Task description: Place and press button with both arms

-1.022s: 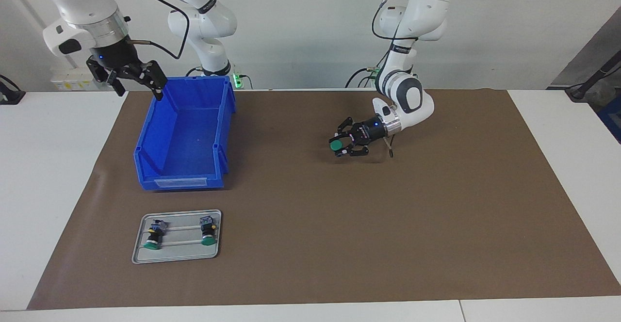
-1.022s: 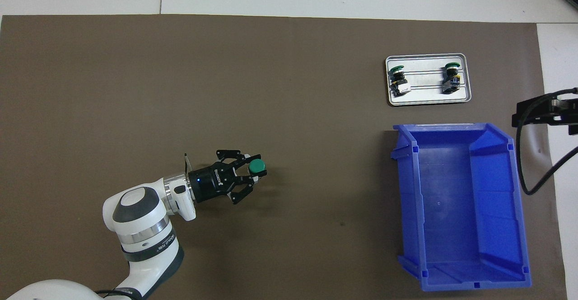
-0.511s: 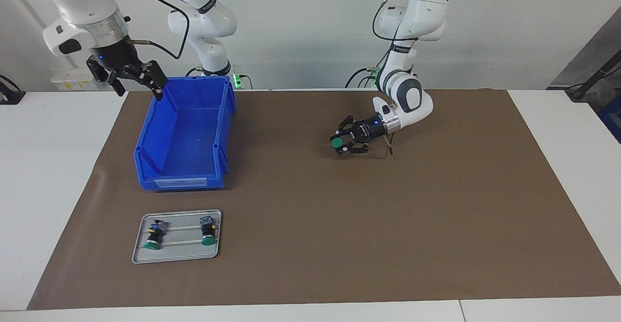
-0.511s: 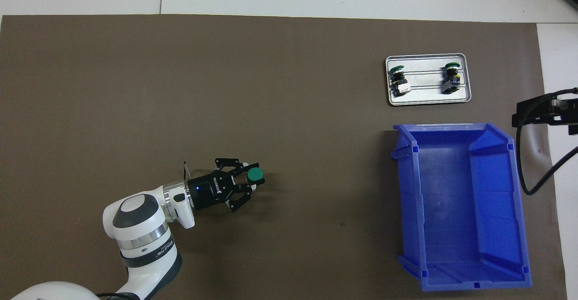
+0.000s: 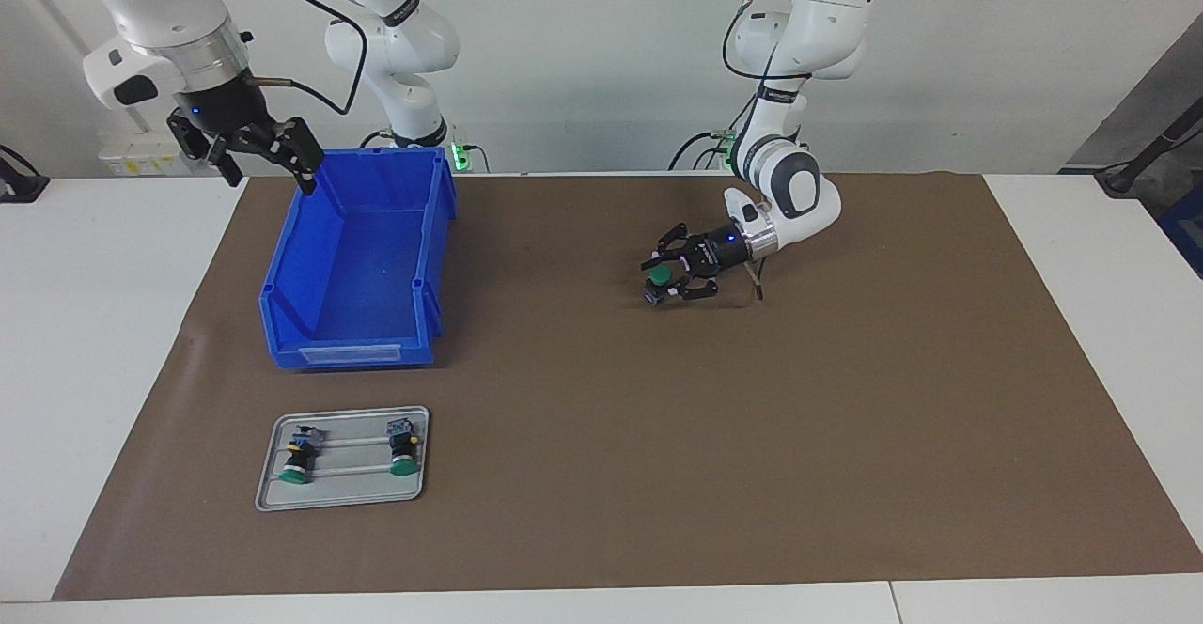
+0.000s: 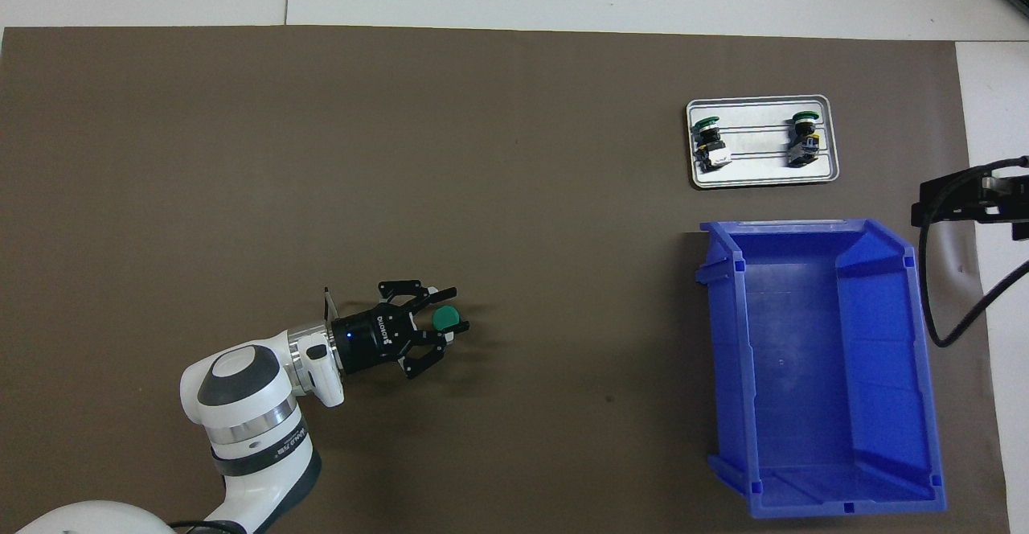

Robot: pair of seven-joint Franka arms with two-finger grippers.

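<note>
The button (image 5: 662,275) (image 6: 444,319), with its round green cap, sits tilted inside my left gripper (image 5: 661,284) (image 6: 452,318), low over the brown mat (image 5: 752,436) near the middle of the table. Its blue-grey base points down at the mat. Whether the grip on it still holds does not show. My right gripper (image 5: 266,156) hangs open and empty in the air by the blue bin's end nearest the tray. In the overhead view only part of it (image 6: 965,200) shows at the picture's edge.
A blue bin (image 5: 352,353) (image 6: 727,357) stands empty toward the right arm's end. Farther from the robots than the bin lies a small metal tray (image 5: 352,485) (image 6: 764,176) with two green-capped buttons (image 5: 294,460) (image 5: 404,450) lying on it.
My left gripper has sunk lower toward the mat and drawn back a little toward its arm with the button, whose cap now looks more tilted. The right arm has not moved.
</note>
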